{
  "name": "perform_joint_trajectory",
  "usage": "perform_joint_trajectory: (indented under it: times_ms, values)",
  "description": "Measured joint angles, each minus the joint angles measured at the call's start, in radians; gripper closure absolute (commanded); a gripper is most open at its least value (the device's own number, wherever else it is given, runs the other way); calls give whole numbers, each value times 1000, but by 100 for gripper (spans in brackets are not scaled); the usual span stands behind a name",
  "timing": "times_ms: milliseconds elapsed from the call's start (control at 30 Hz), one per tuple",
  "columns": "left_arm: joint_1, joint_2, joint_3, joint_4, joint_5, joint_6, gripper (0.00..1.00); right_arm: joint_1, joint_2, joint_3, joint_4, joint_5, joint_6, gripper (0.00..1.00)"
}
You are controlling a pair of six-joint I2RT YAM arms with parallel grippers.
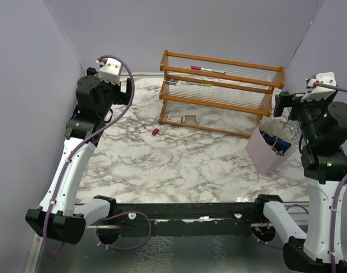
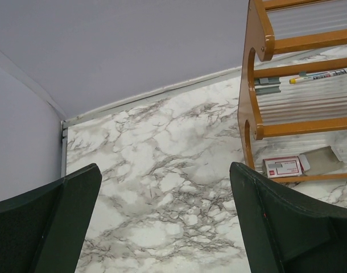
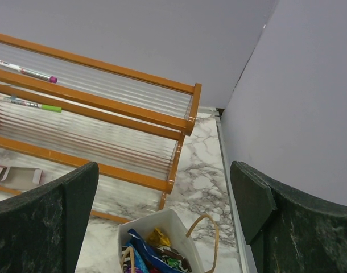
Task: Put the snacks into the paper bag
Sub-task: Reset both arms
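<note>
The paper bag [image 1: 263,152] stands at the table's right side, leaning open, with several snacks [image 1: 274,142] inside it. The right wrist view looks down into the paper bag [image 3: 174,223], where blue, yellow and dark wrapped snacks [image 3: 155,253] show. My right gripper [image 3: 163,168] hovers above the bag, open, with nothing between its fingers. In the top view the right gripper [image 1: 283,103] is just above and behind the bag. Far from the bag, my left gripper [image 2: 165,170] is raised over bare marble at the far left [image 1: 127,86], open and empty.
A wooden rack [image 1: 219,91] with clear shelves holding markers stands at the back. A white and red box [image 1: 174,119] lies on its lowest shelf, and a tiny red piece [image 1: 155,132] lies in front. Lilac walls close in left, back and right.
</note>
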Motion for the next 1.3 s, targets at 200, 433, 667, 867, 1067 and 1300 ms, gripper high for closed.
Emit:
perform_joint_trajectory:
  times_ms: [200,433,667,867,1067,1300]
  values:
    - [0,3,0,-3,33,2,1,-6,3,-1,-1,-34,-17,1]
    - [0,6,-7,-8,49,10,1,-6,-6,-20,-54,-119,-90,1]
    - [0,11,-9,-12,65,18,1,-6,-33,-20,-192,-227,-173,0]
    - [0,12,-9,-14,80,21,1,-6,-22,-27,-269,-178,-184,4]
    - [0,14,-9,-14,85,24,1,-6,-5,-93,-363,-156,-190,11]
    - [0,34,-10,-14,100,24,1,-6,10,-162,-403,-107,-198,38]
